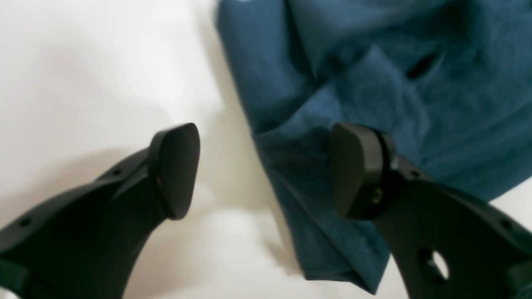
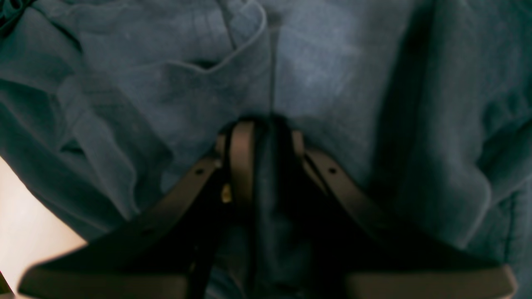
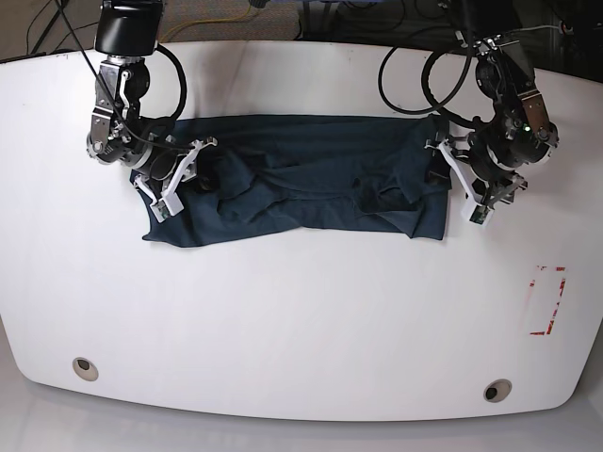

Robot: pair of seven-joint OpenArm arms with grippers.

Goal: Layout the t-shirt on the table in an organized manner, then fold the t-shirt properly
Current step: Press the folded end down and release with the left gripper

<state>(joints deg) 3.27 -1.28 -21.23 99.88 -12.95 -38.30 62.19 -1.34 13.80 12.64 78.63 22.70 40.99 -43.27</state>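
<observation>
Right gripper [image 3: 179, 179] at t-shirt's left end, jaws clamped on fold of fabric. T-shirt [image 3: 301, 179] rumpled on table [image 3: 301, 320], nearer far edge, long axis left-right across tabletop. Left gripper [image 3: 459, 184] at shirt's right end, jaws spread wide, holding nothing. Red tape mark [image 3: 548, 299] near right edge.

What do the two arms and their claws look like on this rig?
Both arms are dark metal with black cables looping off them. In the base view the left claw and right claw have white finger frames. Up close, the left claw shows curved black fingers with screw holes and rounded flat black pads; the right claw looks brownish in dim light.
</observation>
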